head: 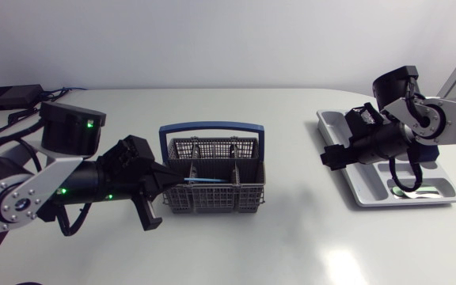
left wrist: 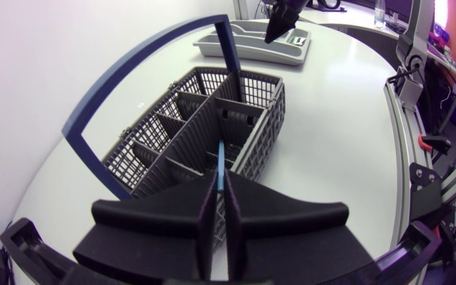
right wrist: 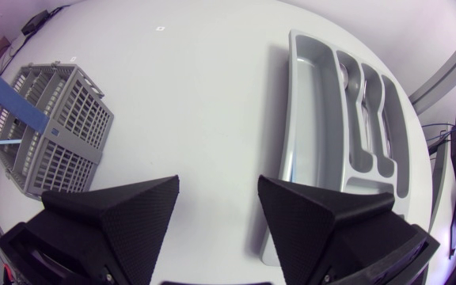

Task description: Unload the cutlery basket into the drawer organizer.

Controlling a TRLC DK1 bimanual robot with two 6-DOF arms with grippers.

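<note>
One thin blue utensil point(left wrist: 221, 161) clenched in left pincer point(left wrist: 221, 187), grey basket point(left wrist: 253, 133) just ahead of it, right pincer point(right wrist: 217, 199) released, fingers wide apart, grey organizer point(right wrist: 310, 119) ahead, spoons point(right wrist: 373, 93) inside

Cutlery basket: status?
Left jaws shut on blue utensil, partly in basket. Right jaws open over organizer edge, spoons already in. Basket handle upright near lift path.

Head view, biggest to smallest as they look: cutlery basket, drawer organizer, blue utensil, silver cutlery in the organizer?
1. drawer organizer and cutlery basket: look alike, and the right arm hides part of the organizer, so unranked.
2. blue utensil.
3. silver cutlery, partly behind the arm's cable, so unsure.
</note>
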